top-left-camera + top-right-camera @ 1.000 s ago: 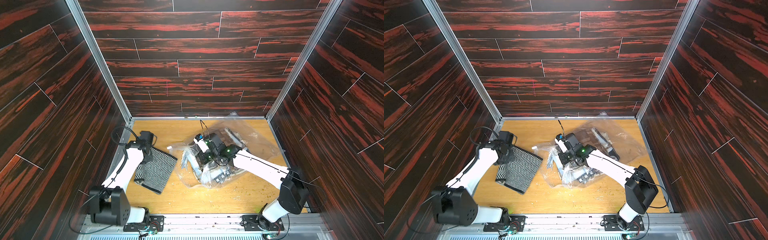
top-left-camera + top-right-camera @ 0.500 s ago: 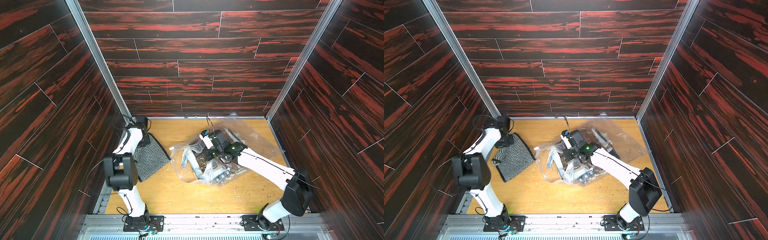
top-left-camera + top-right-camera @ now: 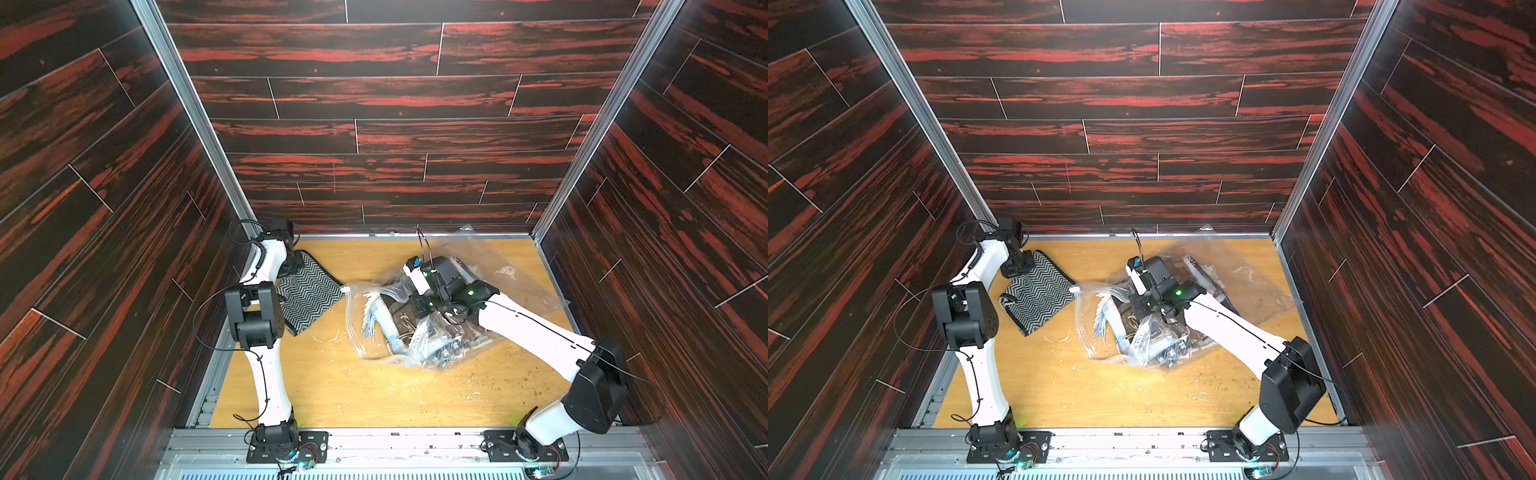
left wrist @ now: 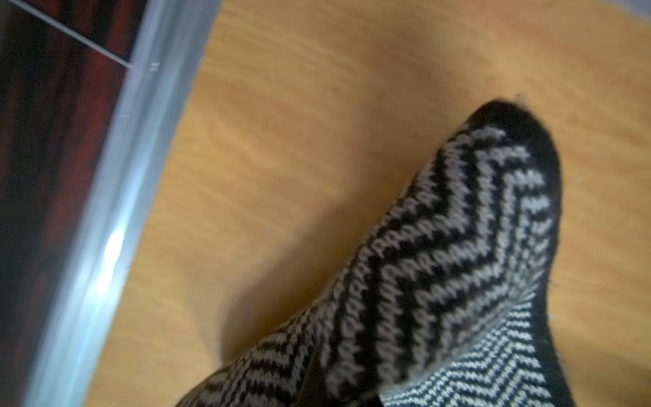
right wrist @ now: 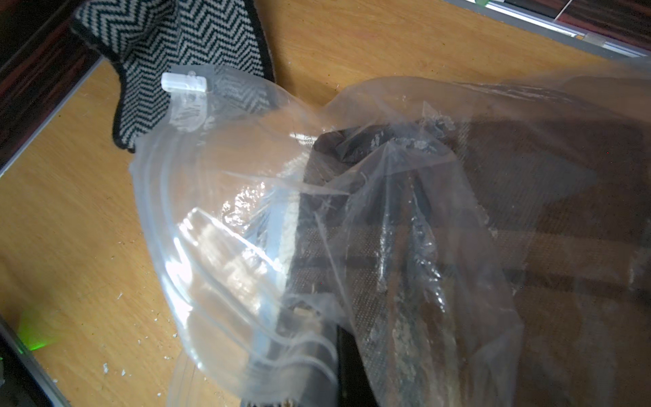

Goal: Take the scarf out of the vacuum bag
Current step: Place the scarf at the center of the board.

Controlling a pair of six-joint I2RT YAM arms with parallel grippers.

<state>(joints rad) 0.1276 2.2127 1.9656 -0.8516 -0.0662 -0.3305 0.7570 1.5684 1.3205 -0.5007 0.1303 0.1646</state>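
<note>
Left tool (image 3: 295, 267) is clamped shut on the scarf (image 3: 309, 293), which I hold at the frame's left, just outside the vacuum bag (image 3: 494, 259), while my right tool (image 3: 417, 311), closed, apparently holds the film up above the surface (image 3: 374, 395).

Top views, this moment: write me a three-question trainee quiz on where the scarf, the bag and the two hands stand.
1. True or false: the chevron scarf lies inside the vacuum bag.
2. Short answer: which thing does the right hand touch?
3. Pick one: the scarf's far edge is gripped by A) the left hand, B) the right hand, C) neither.

Key: 1 false, it lies on the table beside the bag; 2 the vacuum bag; 3 A.
</note>
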